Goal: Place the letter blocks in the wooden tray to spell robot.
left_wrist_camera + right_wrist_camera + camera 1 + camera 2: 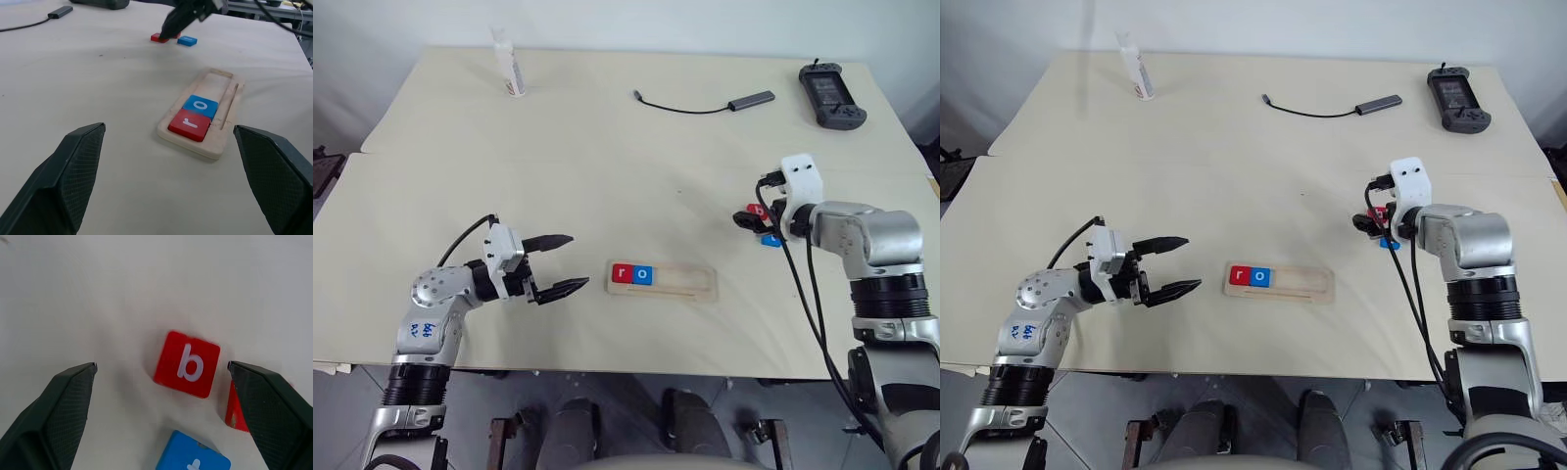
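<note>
Two blocks already sit in the wooden tray (663,281), a red r (189,124) and a blue o (200,105), at its end nearer my left gripper (558,262), whose fingers stand wide apart over bare table (607,147). My right gripper (161,369) is spread open above the red b (187,364). I see a second red block (234,413) half hidden behind one finger, its letter unreadable, and a blue block (193,457) cut off at the frame edge.

Blocks: r (188,125), o (200,105), b (187,364)
</note>
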You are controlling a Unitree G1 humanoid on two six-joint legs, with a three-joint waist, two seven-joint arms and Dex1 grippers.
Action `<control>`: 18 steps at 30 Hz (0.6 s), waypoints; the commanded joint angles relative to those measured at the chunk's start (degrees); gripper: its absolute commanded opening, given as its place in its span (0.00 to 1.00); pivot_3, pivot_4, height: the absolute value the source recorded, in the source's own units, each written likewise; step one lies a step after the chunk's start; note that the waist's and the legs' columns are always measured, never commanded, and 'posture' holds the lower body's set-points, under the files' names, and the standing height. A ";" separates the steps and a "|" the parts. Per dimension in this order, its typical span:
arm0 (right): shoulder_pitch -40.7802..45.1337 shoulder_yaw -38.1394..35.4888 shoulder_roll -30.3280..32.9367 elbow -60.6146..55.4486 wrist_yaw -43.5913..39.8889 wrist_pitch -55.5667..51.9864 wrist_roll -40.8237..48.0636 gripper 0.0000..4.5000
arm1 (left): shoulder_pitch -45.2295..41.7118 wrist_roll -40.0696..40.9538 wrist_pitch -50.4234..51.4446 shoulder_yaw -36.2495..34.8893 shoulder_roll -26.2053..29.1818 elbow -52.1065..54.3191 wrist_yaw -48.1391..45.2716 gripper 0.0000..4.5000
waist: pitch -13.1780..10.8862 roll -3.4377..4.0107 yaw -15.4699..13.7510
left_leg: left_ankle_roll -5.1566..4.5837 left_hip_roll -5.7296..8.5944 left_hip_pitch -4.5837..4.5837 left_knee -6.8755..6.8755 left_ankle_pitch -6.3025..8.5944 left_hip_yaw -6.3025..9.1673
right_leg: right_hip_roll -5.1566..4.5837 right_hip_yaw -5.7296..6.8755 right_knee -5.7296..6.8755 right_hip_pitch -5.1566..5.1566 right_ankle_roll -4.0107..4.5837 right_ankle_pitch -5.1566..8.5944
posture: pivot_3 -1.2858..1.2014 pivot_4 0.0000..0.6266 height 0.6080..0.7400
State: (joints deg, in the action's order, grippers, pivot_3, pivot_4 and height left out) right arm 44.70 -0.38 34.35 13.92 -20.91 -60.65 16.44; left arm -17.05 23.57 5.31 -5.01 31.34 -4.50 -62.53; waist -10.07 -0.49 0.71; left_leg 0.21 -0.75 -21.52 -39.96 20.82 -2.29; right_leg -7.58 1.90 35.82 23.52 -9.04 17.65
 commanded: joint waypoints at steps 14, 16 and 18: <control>1.26 -4.06 -4.75 4.03 3.19 2.09 -2.74 0.51 | -0.19 0.61 -0.64 0.05 -0.84 1.97 0.95 1.00 | 0.00 0.00 0.97 | 0.02 -0.03 0.03 -0.02 -0.01 0.07 | 0.00 0.05 0.03 -0.07 0.00 0.00 | 0.52 0.24 1.00; 1.16 -5.76 -5.01 2.25 4.05 1.15 -2.10 0.43 | -0.23 0.42 -0.88 0.40 -1.28 1.87 0.91 1.00 | 0.00 0.00 0.95 | 0.02 -0.03 0.03 -0.02 -0.02 0.07 | -0.01 0.05 0.03 -0.07 0.00 0.00 | 0.52 0.24 1.00; 0.96 -6.62 -4.78 0.72 4.28 0.51 -2.02 0.43 | -0.36 0.22 -1.11 0.73 -1.65 1.67 0.95 1.00 | 0.00 0.01 0.88 | 0.02 -0.02 0.03 -0.02 -0.01 0.07 | -0.01 0.04 0.03 -0.06 0.00 0.00 | 0.52 0.24 1.00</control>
State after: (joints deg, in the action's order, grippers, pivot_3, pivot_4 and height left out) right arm 45.87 -5.24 28.85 17.15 -17.39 -59.43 14.47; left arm -17.05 23.54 5.03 -4.41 29.91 -4.40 -61.68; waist -10.06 -0.48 1.59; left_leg 0.24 -0.77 -21.49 -39.98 20.81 -2.22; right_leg -7.59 1.94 35.85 23.46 -9.04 17.65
